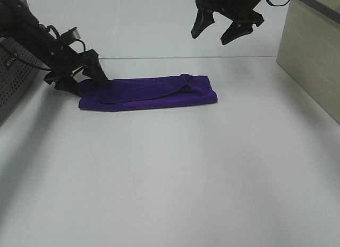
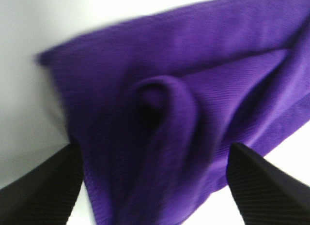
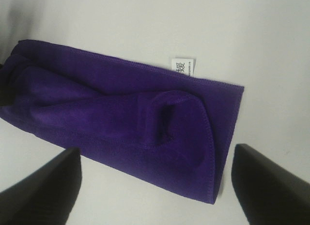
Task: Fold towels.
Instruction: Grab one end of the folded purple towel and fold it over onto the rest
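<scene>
Left hand (image 1: 87, 86) sits low at the left end of the purple towel (image 1: 154, 93), fingers spread wide, with a ridge of cloth between them. Right hand (image 1: 210, 39) hangs well above the towel's right end, also wide. The towel lies in a long strip on the white worktop (image 1: 175, 172), its white tag (image 3: 183, 66) at one edge.

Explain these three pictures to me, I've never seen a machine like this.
This robot has two black arms, each ending in a two-fingered gripper. One picture looks down from a high camera; the other two come from wrist cameras. On the white table lies a deep purple soft cloth towel, folded into a long strip, with a small white tag. The left gripper is down at one end, open over the cloth. The right gripper hangs above, open and empty.
</scene>
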Robot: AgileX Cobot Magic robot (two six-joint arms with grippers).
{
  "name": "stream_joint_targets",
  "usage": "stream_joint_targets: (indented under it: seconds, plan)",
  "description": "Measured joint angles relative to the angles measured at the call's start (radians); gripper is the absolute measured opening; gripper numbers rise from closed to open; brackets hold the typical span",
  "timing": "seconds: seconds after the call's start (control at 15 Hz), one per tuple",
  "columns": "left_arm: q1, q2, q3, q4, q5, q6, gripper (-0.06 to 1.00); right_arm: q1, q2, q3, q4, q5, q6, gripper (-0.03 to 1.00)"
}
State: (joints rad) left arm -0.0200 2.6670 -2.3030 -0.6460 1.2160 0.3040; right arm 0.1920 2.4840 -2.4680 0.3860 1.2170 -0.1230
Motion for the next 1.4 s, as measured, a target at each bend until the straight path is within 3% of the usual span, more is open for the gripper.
stream_joint_targets:
  seconds: [0.27, 0.33, 0.47, 0.53, 0.67, 0.87, 1.0, 1.2, 1.4]
  plan:
    - [-0.089, 0.026, -0.009, -0.038, 0.000, 0.000, 0.69, 0.000, 0.000, 0.000, 0.000, 0.000, 0.000, 0.82]
    - [-0.092, 0.029, -0.009, -0.037, 0.000, 0.000, 0.56, 0.000, 0.000, 0.000, 0.000, 0.000, 0.000, 0.82]
    - [-0.094, 0.032, -0.009, 0.007, -0.001, 0.000, 0.15, 0.000, 0.000, 0.000, 0.000, 0.000, 0.000, 0.82]
    - [-0.094, 0.033, -0.009, 0.022, -0.001, 0.001, 0.05, 0.000, 0.000, 0.000, -0.001, 0.000, 0.000, 0.82]
    - [-0.099, 0.021, -0.015, 0.068, 0.000, 0.003, 0.03, 0.000, -0.002, 0.000, -0.001, 0.000, 0.004, 0.82]
    - [-0.094, -0.043, -0.010, 0.209, 0.001, 0.016, 0.03, 0.000, -0.006, 0.000, -0.001, 0.000, 0.009, 0.82]
    - [-0.099, -0.104, -0.010, 0.218, 0.000, 0.042, 0.03, 0.000, -0.012, 0.000, -0.001, 0.001, 0.009, 0.82]
    - [-0.188, -0.128, -0.024, 0.179, -0.003, 0.064, 0.03, 0.000, -0.066, 0.000, -0.002, 0.001, 0.011, 0.82]
    - [-0.274, -0.120, -0.024, 0.139, -0.101, 0.068, 0.03, 0.000, -0.129, 0.000, -0.002, 0.002, 0.011, 0.82]
